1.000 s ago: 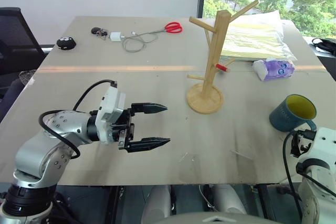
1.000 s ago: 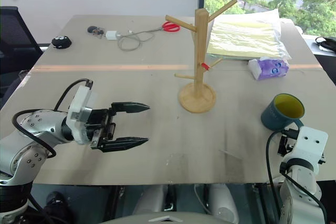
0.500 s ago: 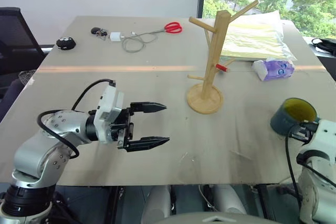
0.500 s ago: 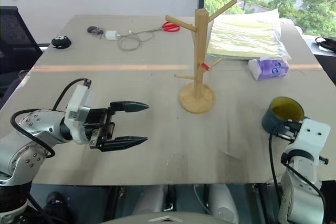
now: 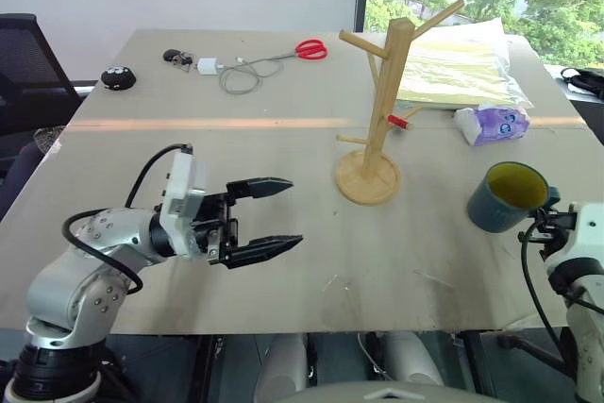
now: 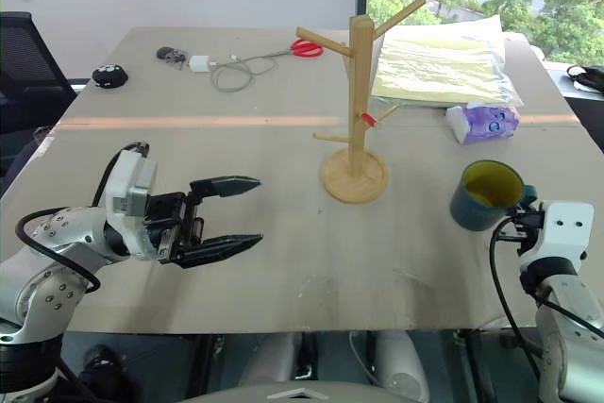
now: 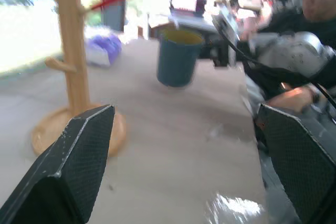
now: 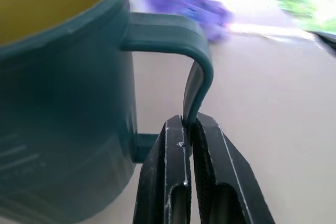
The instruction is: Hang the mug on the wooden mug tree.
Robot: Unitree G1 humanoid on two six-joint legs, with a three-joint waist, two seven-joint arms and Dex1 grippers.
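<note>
The right hand (image 8: 189,129) has its two black fingers pinched together on the loop handle of the dark teal-blue cylindrical mug with the yellow inside (image 5: 505,197), and the mug hangs upright, raised off the grey-brown surface (image 5: 283,148) near its right edge. The light wooden mug tree with its round disc base and angled pegs (image 5: 379,120) stands well apart, toward the middle of the surface, one short peg red-tipped. Over on the left, the left hand (image 5: 266,216) hovers above the surface with its fingers spread apart, gripping nothing, pointing toward the tree.
</note>
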